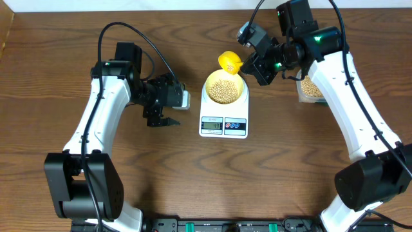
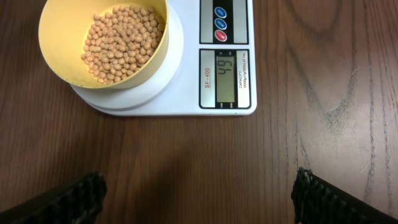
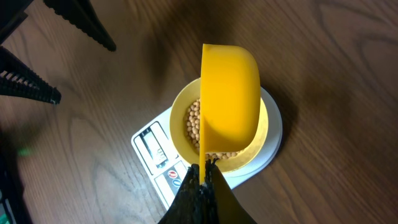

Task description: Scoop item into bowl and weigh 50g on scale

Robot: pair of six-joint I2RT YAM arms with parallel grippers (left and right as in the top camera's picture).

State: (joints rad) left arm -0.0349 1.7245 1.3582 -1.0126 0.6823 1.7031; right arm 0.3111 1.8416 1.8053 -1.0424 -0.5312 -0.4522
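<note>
Bowl point(image 1: 225, 89) of beans point(image 1: 225, 91) is centred on scale point(image 1: 223, 125), platform rim exposed around it. Scoop point(image 3: 230, 93) is tipped over the bowl's far rim, its handle clenched by right gripper point(image 3: 202, 177). Left gripper point(image 1: 161, 121) is spread wide over bare table point(image 1: 290, 167), left of scale. Container point(image 1: 312, 87) is partly hidden under right arm.

Small tan beans point(image 1: 225, 91) are contained in a round yellow-green bowl point(image 1: 208, 87) set on a flat white scale point(image 1: 242, 133) on the wooden bench point(image 1: 290, 174); a yellow plastic scoop point(image 1: 228, 62) is held above the bowl.
</note>
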